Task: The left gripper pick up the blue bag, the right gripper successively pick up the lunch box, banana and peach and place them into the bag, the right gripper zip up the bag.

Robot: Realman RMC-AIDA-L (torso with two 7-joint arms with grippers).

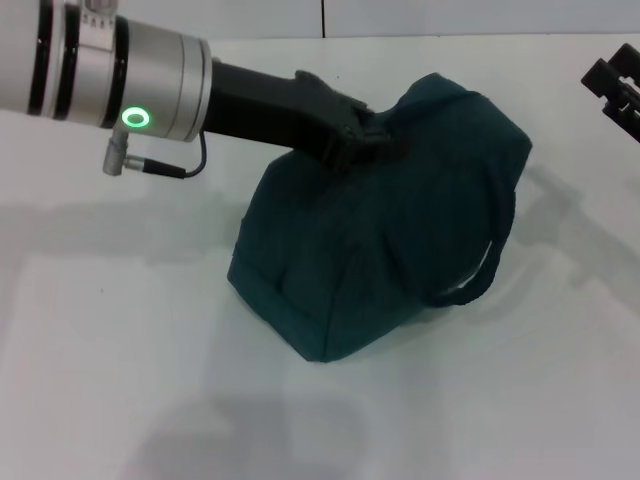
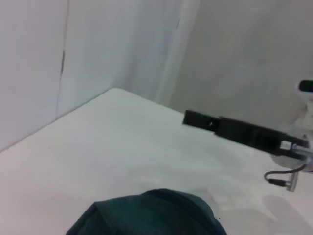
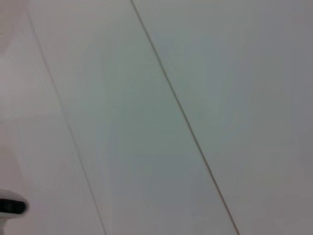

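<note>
One bag (image 1: 380, 240) is showing on the white worktop (image 1: 120, 330), and I'm seeing it sitting tilted near the middle of the head view, dark teal, its top leaning toward the far right. One loop handle (image 1: 480, 275) is hanging down its right side, with a pale strip just under it that I can't identify. I'm running the left gripper (image 1: 362, 135), which is reaching in from the upper left and pressing into the bag's top edge; its fingers are closing on the fabric there, gripping the bag. The left arm's green ring (image 1: 135, 118) is glowing, and a thin black cable (image 1: 170, 165) is looping below the silver wrist.

I'm seeing the right gripper (image 1: 618, 85) only as a black piece at the far right edge of the head view, well apart from the bag and above the worktop. In the left wrist view the right gripper (image 2: 193, 118) is stretching out as a long black bar over the worktop, beyond the bag (image 2: 151, 215), whose rounded teal top is filling the lower edge. I can't tell whether its fingers are open or closed.

Right wrist view is giving me only pale wall panels (image 3: 195, 98) with thin seams and a small dark shape at one edge, too blurred to name. Lunch box, banana and peach are not showing up in any view.
</note>
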